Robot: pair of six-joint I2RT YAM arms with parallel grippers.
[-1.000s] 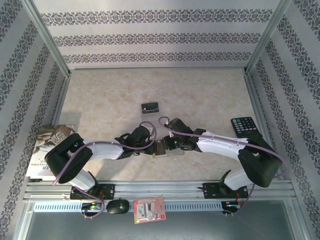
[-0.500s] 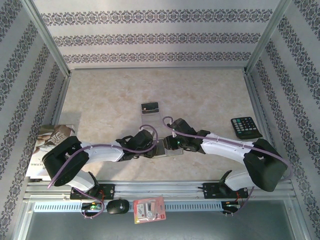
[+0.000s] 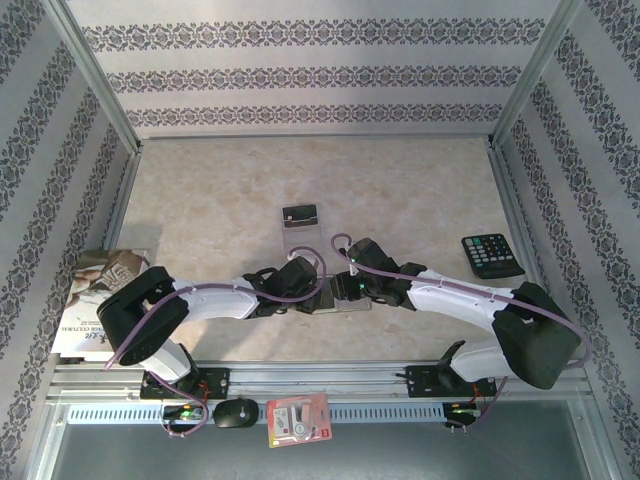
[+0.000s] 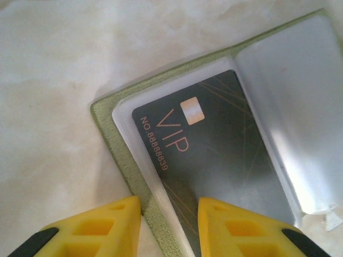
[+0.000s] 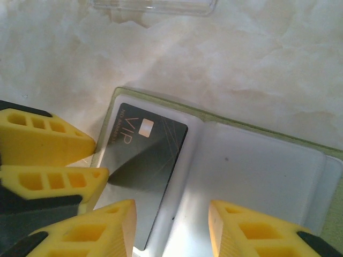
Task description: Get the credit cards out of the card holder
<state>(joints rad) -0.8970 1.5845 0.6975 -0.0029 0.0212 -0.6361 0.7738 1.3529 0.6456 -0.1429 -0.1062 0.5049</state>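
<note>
Olive-green, the card holder (image 3: 348, 301) lies open on the table's (image 3: 200, 200) near side, mostly covered from above by the two arms (image 3: 440, 290), with a dark card (image 3: 300, 214) well apart beyond it. From the left wrist, the left gripper (image 4: 169, 227) stands narrowly open astride the holder's side edge, probably to steady it, and the black VIP card (image 4: 209, 160) sits still pocketed, cut off below. From the right wrist, the right gripper (image 5: 171, 227) hangs half-open over the fold, gripping nothing; a clear card (image 5: 153, 5) is clipped at the top edge.

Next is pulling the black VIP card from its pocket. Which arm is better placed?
Left, probably. The left gripper is open, straddling the edge of the black card at the rim of the card holder. The right gripper hovers open over the pale pocket across the fold.
</note>
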